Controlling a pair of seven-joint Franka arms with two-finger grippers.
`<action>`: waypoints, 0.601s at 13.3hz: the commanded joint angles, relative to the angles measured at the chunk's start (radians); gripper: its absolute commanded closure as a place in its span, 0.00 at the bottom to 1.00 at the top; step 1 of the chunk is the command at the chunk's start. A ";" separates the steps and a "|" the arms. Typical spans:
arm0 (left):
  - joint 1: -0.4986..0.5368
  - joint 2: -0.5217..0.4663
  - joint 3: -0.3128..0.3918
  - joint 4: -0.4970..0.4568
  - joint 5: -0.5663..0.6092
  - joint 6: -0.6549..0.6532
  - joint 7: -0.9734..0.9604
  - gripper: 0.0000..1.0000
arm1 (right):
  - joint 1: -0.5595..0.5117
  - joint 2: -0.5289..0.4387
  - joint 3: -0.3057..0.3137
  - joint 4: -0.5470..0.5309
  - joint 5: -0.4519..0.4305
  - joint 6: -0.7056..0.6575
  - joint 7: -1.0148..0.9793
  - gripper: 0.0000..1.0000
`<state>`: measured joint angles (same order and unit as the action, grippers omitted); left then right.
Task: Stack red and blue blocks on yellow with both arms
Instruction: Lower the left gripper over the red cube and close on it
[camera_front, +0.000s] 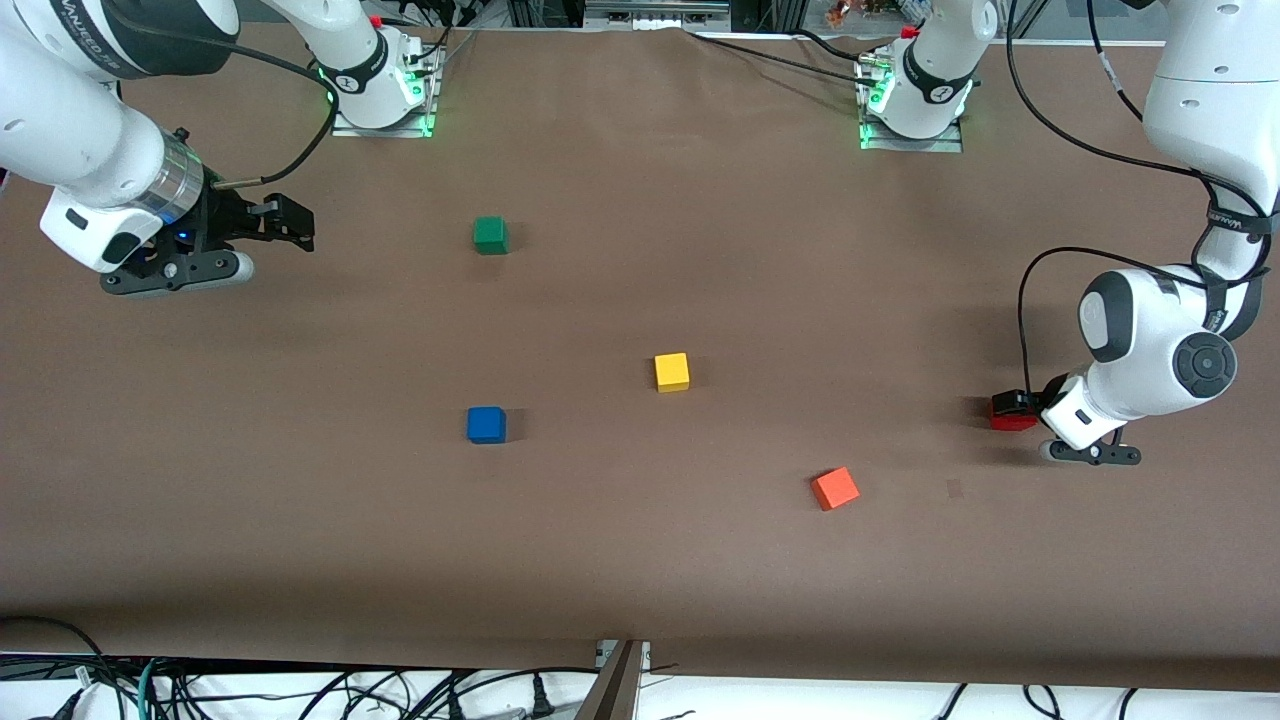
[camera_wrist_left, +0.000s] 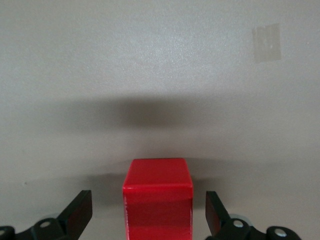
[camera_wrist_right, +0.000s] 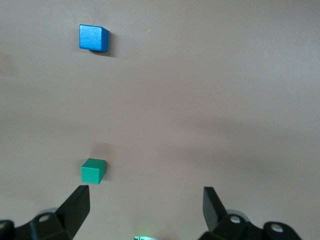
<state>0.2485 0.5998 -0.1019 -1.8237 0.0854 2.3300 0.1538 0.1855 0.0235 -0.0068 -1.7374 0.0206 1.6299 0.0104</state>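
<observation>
The red block (camera_front: 1008, 417) (camera_wrist_left: 157, 187) rests on the table toward the left arm's end. My left gripper (camera_front: 1016, 404) (camera_wrist_left: 150, 209) is down around it and open, one finger on each side with a gap to each face. The blue block (camera_front: 486, 425) (camera_wrist_right: 93, 38) sits nearer the front camera than the yellow block (camera_front: 672, 372), toward the right arm's end. My right gripper (camera_front: 297, 226) (camera_wrist_right: 145, 200) hangs open with nothing in it, above the table at the right arm's end.
A green cube (camera_front: 490, 235) (camera_wrist_right: 93, 171) lies close to the robots' bases, beside the right gripper. An orange cube (camera_front: 835, 489) lies near the front camera, between the yellow and red blocks. A small tape patch (camera_wrist_left: 266, 43) marks the brown table cover.
</observation>
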 joint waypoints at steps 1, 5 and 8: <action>0.006 -0.014 -0.004 -0.017 -0.016 0.003 0.018 0.38 | 0.000 -0.007 0.002 0.001 0.002 -0.012 0.016 0.00; -0.005 -0.032 -0.006 -0.005 -0.016 -0.038 0.018 0.70 | 0.000 -0.007 0.001 0.001 0.002 -0.012 0.016 0.00; -0.012 -0.080 -0.074 0.036 -0.016 -0.122 0.009 0.74 | 0.000 -0.007 0.001 0.001 0.002 -0.012 0.016 0.00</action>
<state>0.2463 0.5787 -0.1355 -1.8088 0.0854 2.2938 0.1538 0.1855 0.0238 -0.0068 -1.7374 0.0206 1.6294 0.0104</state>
